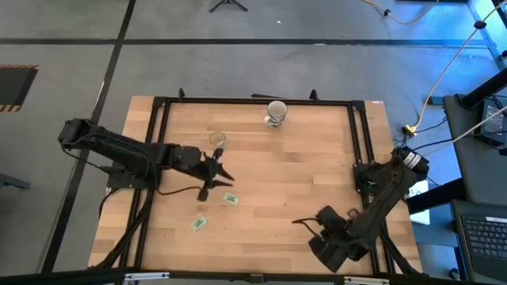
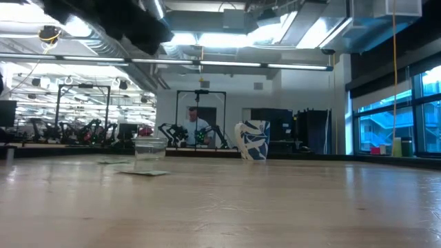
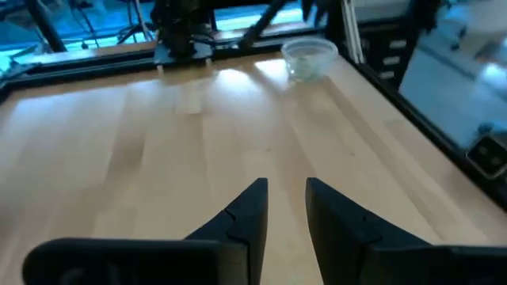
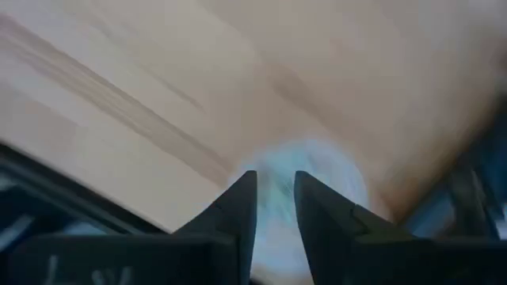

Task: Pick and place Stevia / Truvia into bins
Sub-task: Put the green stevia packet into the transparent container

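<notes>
left gripper (image 1: 219,176) jaws spread, empty, poised to pick | sachet (image 1: 230,199) at 5 o'clock | right gripper (image 1: 305,222) moving, jaws slightly apart

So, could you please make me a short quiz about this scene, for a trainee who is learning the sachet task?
1. How many sachets lie on the table in the high view?
2. True or false: the left gripper holds a sachet.
3. Which is nearer the clear tub? A: the left gripper. B: the right gripper.
Key: 1: two. 2: false, it is open and empty. 3: B.
</notes>
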You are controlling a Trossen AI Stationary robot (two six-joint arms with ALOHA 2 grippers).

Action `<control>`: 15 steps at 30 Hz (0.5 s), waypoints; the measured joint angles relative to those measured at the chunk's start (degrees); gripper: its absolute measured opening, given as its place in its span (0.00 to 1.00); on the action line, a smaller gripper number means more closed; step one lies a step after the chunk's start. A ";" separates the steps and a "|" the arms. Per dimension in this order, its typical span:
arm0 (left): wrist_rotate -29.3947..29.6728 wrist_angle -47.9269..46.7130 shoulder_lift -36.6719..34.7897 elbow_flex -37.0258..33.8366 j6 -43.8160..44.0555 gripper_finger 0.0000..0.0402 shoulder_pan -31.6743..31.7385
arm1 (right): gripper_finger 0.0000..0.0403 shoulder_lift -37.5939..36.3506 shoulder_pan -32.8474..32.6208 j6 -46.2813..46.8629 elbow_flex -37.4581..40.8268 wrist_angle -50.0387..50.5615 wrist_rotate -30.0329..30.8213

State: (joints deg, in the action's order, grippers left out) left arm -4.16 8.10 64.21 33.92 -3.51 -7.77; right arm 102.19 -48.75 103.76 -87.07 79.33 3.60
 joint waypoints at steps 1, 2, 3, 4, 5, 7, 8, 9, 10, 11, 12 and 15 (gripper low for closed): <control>1.51 -2.89 -0.11 1.19 -0.43 0.20 -1.51 | 0.22 -0.49 0.87 -1.77 -0.94 -0.02 2.73; 3.16 -6.35 -0.12 2.50 -0.69 0.19 -3.06 | 0.22 -1.08 1.86 -3.34 -1.72 -0.21 5.17; 4.87 -10.59 -0.11 4.03 -0.60 0.18 -4.70 | 0.22 -1.65 2.93 -4.62 -2.31 -0.34 7.27; 6.53 -15.30 -0.07 5.61 -0.32 0.18 -6.20 | 0.22 -2.12 4.11 -6.88 -2.57 -0.66 8.60; 8.27 -19.49 0.21 7.15 -0.02 0.17 -7.77 | 0.22 -2.47 5.47 -10.05 -2.76 -1.23 9.34; 11.44 -26.75 0.78 9.67 1.94 0.16 -11.01 | 0.22 -2.81 8.17 -18.68 -2.84 -4.05 10.18; 12.25 -30.04 0.94 10.62 3.41 0.16 -12.48 | 0.22 -2.82 9.63 -22.96 -2.84 -5.34 10.31; 12.73 -31.93 1.17 11.42 5.21 0.16 -13.89 | 0.22 -2.82 11.08 -26.71 -2.69 -6.79 10.38; 13.25 -33.38 1.30 11.95 7.21 0.16 -15.29 | 0.22 -2.82 12.54 -30.13 -2.45 -8.78 10.38; 13.51 -34.70 1.32 12.06 9.34 0.16 -16.53 | 0.22 -2.82 14.00 -33.10 -1.97 -11.04 10.40; 13.68 -36.17 1.33 12.05 11.55 0.16 -17.74 | 0.22 -2.82 15.32 -35.91 -1.40 -13.07 10.41; 13.73 -40.68 2.71 12.03 17.93 0.17 -21.08 | 0.22 -2.82 18.34 -43.16 0.00 -18.68 10.95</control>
State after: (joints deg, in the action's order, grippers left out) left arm 9.57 -32.58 66.92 45.95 14.42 -28.85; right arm 99.37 -30.41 60.60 -87.07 60.65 14.55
